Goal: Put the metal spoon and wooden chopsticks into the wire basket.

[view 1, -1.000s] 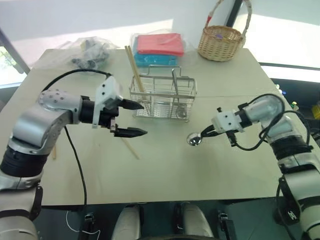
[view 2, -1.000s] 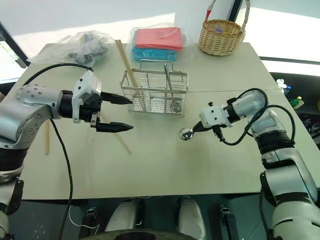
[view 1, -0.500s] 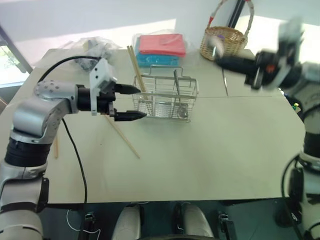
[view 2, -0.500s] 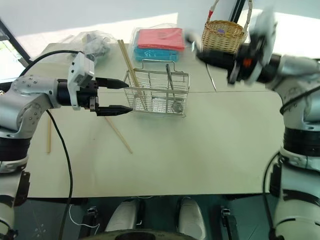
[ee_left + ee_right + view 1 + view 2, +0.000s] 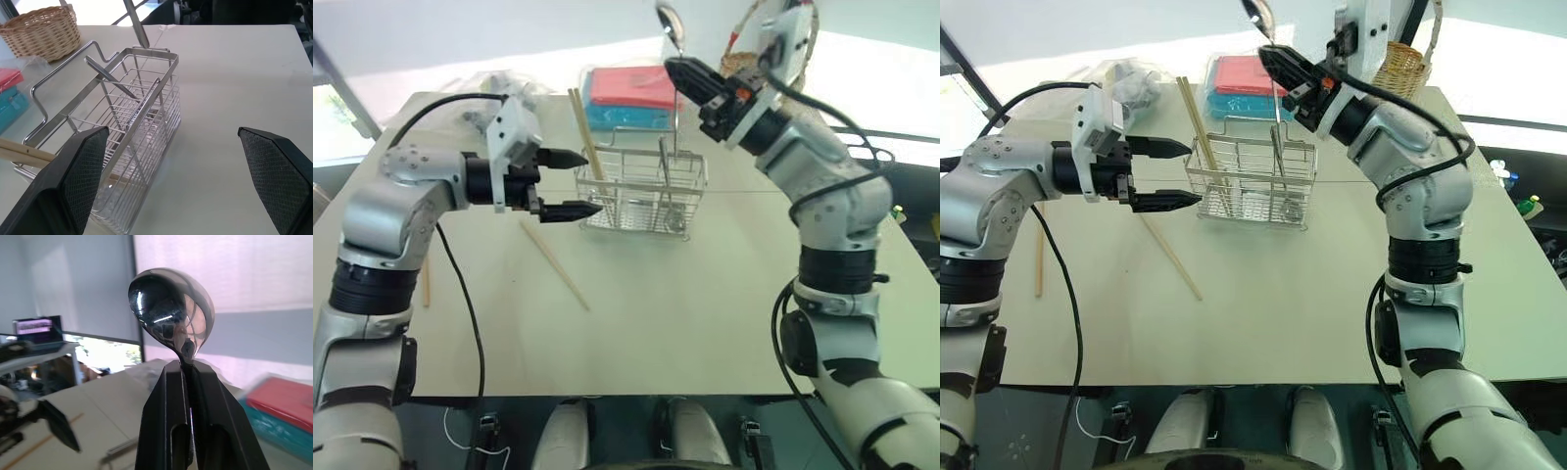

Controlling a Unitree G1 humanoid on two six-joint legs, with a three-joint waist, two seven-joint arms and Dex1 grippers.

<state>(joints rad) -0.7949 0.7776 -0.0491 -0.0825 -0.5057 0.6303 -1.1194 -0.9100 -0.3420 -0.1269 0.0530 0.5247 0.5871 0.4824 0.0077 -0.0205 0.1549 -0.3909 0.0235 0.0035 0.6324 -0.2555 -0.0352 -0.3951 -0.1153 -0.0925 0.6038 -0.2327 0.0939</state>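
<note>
- While my right hand (image 5: 1278,61) is pinched fully shut on the metal spoon (image 5: 171,308), bowl up and handle hanging down toward the wire basket (image 5: 646,191), I judge it light, stiff and slippery; gripping just under the bowl suits it.
- Beside the basket, my left hand (image 5: 570,183) hovers spread wide, holding nothing.
- Two of the wooden chopsticks (image 5: 583,137) lean in the basket; another (image 5: 554,266) lies on the worktop (image 5: 705,313) before it.

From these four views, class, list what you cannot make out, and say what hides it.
- Metal spoon handle: right wrist view, hidden inside the shut right gripper.
- Wicker basket: right eye view, partly behind the right arm.
- Wooden chopsticks: left wrist view, cut off by the edge.
</note>
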